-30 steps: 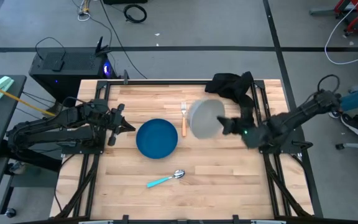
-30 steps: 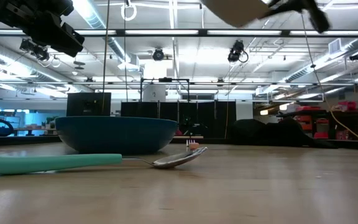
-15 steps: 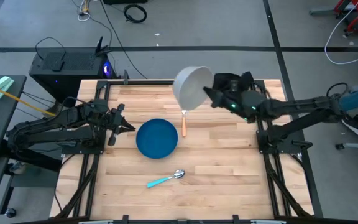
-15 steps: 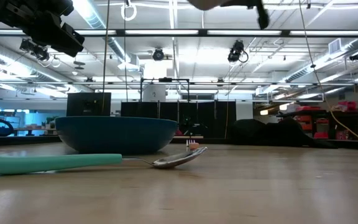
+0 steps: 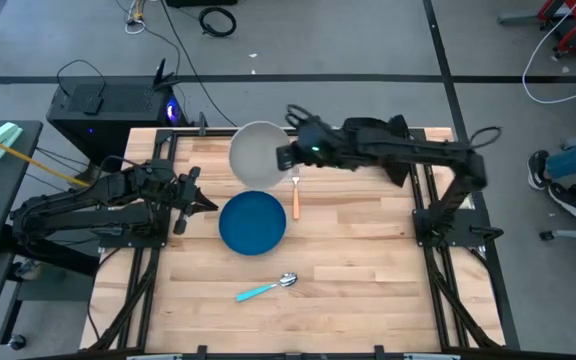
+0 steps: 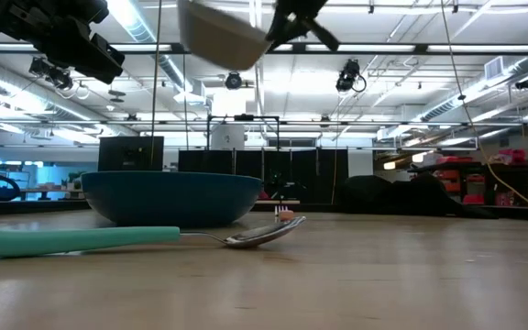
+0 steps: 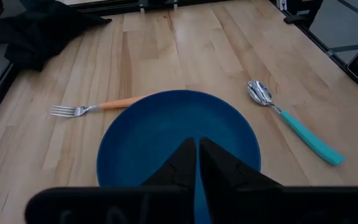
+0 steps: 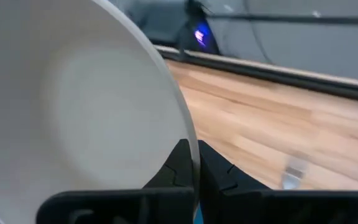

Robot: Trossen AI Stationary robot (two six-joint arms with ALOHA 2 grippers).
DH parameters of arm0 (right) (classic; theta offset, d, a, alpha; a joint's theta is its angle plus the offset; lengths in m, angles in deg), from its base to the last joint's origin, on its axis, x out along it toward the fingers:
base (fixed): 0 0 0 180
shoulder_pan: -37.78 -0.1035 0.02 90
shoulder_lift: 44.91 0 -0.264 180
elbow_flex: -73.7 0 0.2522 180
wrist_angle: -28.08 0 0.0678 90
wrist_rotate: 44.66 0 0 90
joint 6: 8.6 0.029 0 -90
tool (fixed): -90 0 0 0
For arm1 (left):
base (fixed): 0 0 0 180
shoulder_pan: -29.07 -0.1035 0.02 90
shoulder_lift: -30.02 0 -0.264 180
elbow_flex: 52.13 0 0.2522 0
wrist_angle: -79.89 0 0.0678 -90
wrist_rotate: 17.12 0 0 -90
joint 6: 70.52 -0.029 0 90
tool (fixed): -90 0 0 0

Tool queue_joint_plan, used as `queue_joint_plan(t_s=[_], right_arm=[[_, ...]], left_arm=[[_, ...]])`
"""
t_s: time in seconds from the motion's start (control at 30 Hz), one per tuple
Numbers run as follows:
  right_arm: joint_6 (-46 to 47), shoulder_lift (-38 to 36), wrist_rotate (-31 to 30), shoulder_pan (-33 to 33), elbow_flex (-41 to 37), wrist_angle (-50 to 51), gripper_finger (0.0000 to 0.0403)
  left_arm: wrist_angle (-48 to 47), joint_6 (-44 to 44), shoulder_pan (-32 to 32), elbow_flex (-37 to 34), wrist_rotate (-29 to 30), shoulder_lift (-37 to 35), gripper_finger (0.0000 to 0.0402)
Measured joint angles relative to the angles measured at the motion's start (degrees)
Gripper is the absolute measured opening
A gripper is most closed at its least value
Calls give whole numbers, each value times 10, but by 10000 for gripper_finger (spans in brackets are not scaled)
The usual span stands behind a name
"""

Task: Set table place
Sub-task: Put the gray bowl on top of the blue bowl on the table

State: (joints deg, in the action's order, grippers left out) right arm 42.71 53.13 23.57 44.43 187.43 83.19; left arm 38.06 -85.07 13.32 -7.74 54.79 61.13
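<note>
Above the table's (image 5: 348,260) far half, the right gripper (image 5: 286,157) is clamped on the rim of the bowl (image 5: 257,153), its two fingers pinching the wall between them as the right wrist view shows. From the gripper, the bowl lies at 9 o'clock in the high view, held in the air; the low view shows it well above the tabletop, tilted. Just below the bowl in the high view, at about 6 o'clock from it, sits the plate (image 5: 252,221) flat on the wood. The fork (image 5: 295,196) lies at roughly 5 o'clock from the gripper, just beside the plate's right edge, tines pointing to the far side. The spoon (image 5: 266,288) lies nearer the front edge, at 6 o'clock from the plate and apart from it. A black cloth (image 5: 373,137) is bunched at the far right corner, under the right arm.

The left gripper (image 5: 200,202) waits at 9 o'clock from the plate, fingers together.
</note>
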Motion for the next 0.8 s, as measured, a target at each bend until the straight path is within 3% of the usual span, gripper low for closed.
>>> queue_joint_plan(t_s=[0.13,0.33,0.8], right_arm=[[15,68,66,10,52,30,2],[44,131,167,36,55,76,2],[71,210,216,28,55,105,2]], left_arm=[[0,0,0,0,0,0,36],[0,0,0,0,0,0,31],[0,0,0,0,0,0,31]])
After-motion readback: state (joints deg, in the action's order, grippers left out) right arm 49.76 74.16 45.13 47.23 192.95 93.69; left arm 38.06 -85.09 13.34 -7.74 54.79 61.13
